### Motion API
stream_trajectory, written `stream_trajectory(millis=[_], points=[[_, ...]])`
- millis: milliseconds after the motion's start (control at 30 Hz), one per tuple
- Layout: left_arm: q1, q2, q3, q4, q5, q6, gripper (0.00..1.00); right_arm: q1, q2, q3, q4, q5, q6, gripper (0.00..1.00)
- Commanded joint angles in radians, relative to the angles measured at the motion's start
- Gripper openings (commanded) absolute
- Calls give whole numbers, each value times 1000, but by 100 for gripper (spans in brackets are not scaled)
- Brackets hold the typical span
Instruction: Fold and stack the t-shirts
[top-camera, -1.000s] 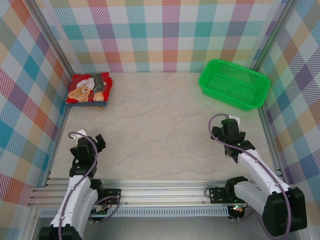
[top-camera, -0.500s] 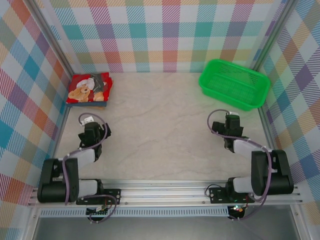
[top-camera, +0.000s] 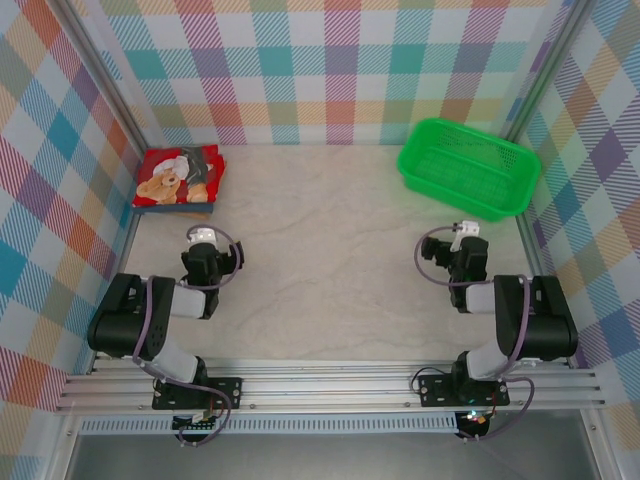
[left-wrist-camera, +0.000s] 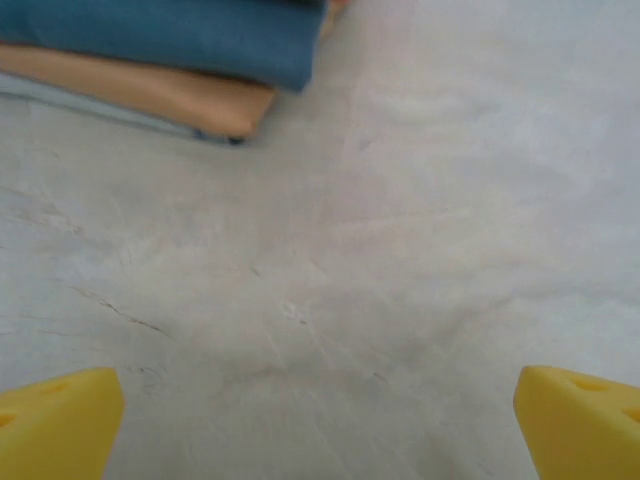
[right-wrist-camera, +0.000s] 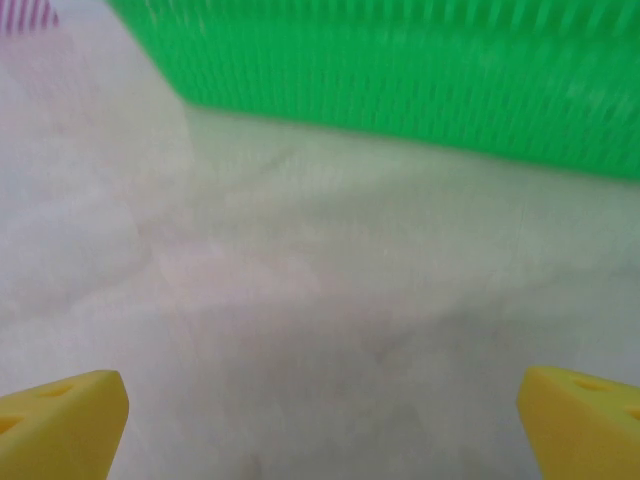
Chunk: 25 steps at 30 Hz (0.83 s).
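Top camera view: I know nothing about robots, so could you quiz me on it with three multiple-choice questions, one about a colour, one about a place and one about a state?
1. What colour is the basket?
A. Red
B. Green
C. White

2. Where does the stack of t-shirts lie?
A. At the far left corner of the table
B. In the basket
C. At the near edge

3. How are the left gripper and the right gripper?
A. Left shut on a shirt
B. Both shut, empty
C. Both open, empty

Answers:
1 B: its mesh walls are bright green.
2 A: the folded pile sits by the left wall at the back.
3 C: in each wrist view the jaws stand wide apart over bare tabletop.
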Motion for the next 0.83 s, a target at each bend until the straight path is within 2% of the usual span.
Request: stream_trajectory(millis=[0,33,67,100,367,533,800], points=[[4,3,54,35,-12,23,100,7,18,27,147,-22,-25,100],[5,-10,63,-11,-8,17,100,15,14,46,92,-24,-35,100],[6,5,54,34,-11,20,100,19,7,76,30,-22,-38,100],[8,-7,61,-3,-6,16,100,19,16,72,56,-19,-39,100],[2,-6,54,20,-14,24,100,39,9,74,40,3,-55,100],[2,-6,54,19,-14,25,100,39,11,88,18,-56,-79,100],[2,-6,55,18,-14,25,100,31,11,90,15,-76,-78,100]])
